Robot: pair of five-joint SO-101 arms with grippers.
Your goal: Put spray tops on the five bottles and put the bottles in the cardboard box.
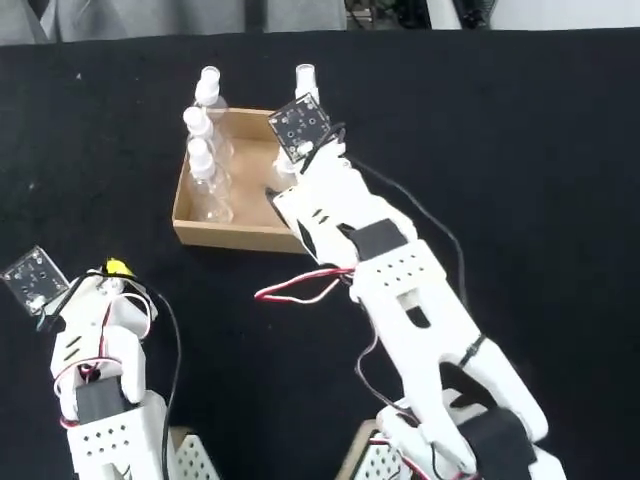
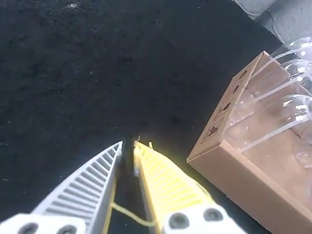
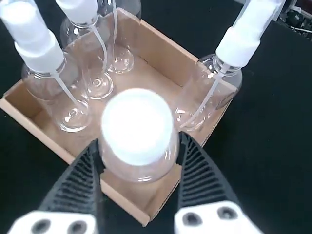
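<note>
The only print in sight is on the cardboard box (image 1: pixel 230 237). In the left wrist view, four small dark marks (image 2: pixel 218 129) sit on the box's outer wall, shaped like shipping symbols and too small to read. A row of three bottles (image 1: pixel 203 160) stands just inside that wall; all are clear with white spray tops.

The right wrist view gives the closest look into the box, with the thin tubes running down inside the bottles. In it the right gripper (image 3: pixel 140 144) has its two black fingers pressed against the shoulders of a fourth bottle (image 3: pixel 138 122). This bottle is capped in white and held upright over the inside of the box, by the wall nearest that arm. I cannot tell whether its base touches the box floor. A fifth bottle (image 3: pixel 214 83), also capped, stands at the box's far corner on the side away from the row. Whether it is inside the wall or just outside it is unclear.

The high view sets both arms against the box on the black table cloth (image 1: pixel 520 140). The right arm reaches over the box, with its square camera board (image 1: pixel 300 127) above the opening. The left arm sits well apart from the box, off the near corner on the row's side.

In the left wrist view, the left gripper (image 2: pixel 129 146) has its grey and yellow jaws drawn together until the tips meet. It holds nothing and rests above bare cloth beside the marked wall.
</note>
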